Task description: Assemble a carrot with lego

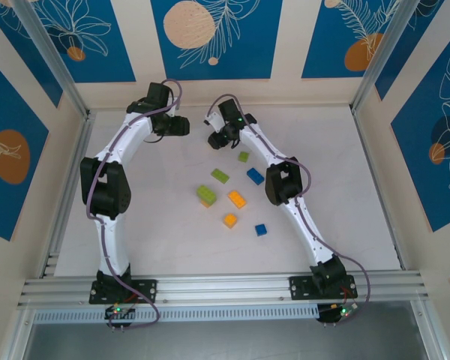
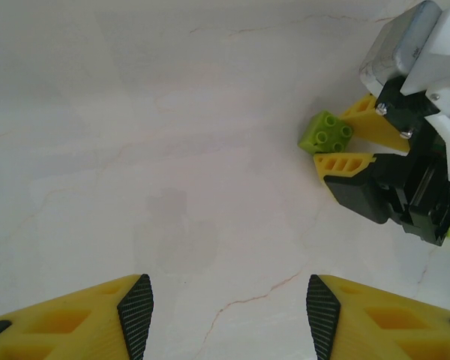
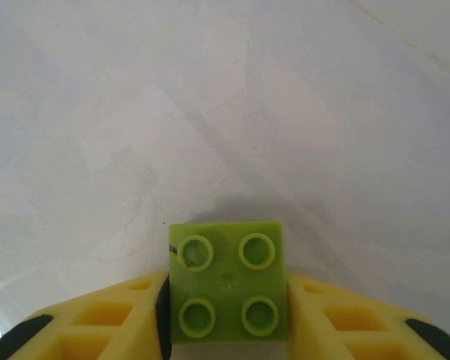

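My right gripper (image 3: 229, 319) is shut on a lime green four-stud lego brick (image 3: 229, 289), its yellow fingers pressed against both sides just above the white table. The left wrist view shows that same brick (image 2: 326, 133) in the right gripper's fingertips (image 2: 345, 161) at the upper right. My left gripper (image 2: 229, 307) stands open over bare table with nothing between its pads. From above, both grippers are at the far middle of the table, the left (image 1: 181, 126) and the right (image 1: 216, 140) facing each other a short way apart.
Loose lego lies mid-table between the two arms: lime bricks (image 1: 244, 157) (image 1: 220, 175), a lime brick on an orange one (image 1: 206, 195), orange bricks (image 1: 237, 199) (image 1: 229, 220), and blue bricks (image 1: 255, 176) (image 1: 261, 229). Walls close in the table's sides.
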Controlling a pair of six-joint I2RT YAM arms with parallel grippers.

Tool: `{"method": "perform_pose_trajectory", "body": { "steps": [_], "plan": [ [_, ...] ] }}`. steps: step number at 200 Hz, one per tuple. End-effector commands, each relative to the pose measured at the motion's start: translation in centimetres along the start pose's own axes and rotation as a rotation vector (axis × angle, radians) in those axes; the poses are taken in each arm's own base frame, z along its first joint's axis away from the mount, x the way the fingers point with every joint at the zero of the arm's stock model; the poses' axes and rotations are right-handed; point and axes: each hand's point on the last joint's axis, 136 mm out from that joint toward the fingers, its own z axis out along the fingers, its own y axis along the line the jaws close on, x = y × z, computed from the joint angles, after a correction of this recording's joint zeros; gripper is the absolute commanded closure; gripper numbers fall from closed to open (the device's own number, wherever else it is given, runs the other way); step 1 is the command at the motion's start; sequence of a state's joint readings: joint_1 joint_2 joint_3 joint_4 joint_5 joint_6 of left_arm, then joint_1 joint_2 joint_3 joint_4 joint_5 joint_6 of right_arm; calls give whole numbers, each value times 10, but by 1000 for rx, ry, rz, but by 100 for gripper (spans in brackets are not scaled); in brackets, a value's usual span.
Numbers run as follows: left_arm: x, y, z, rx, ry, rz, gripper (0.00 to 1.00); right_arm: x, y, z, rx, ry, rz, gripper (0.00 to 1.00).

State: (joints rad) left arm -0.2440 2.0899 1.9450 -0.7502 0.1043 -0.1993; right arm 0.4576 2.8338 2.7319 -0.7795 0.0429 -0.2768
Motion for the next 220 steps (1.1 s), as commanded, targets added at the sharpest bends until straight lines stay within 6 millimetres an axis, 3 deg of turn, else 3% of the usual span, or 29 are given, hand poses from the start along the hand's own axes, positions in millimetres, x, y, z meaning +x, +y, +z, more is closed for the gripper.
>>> {"method": "perform_pose_trajectory", "body": {
  "steps": [1,75,102,130,168,194,220],
  "plan": [
    [-1,4,-3,-2,11,8,41,7,6,-3,-44,24,48,62],
    [2,5,-3,-4,18,7,41,10,17,-16,-92,53,133,73],
    [5,6,-4,-5,20,5,41,6,21,-38,-91,69,191,74],
    [11,7,-9,-10,14,-2,41,-1,37,-76,-90,87,210,75],
    [36,10,-14,-11,11,-32,41,6,80,-137,-72,119,185,77],
    [61,16,-21,-22,17,-48,40,15,124,-185,-75,96,182,76],
    [78,20,-32,-35,8,-70,40,30,172,-219,-88,88,147,74]
  ]
}}
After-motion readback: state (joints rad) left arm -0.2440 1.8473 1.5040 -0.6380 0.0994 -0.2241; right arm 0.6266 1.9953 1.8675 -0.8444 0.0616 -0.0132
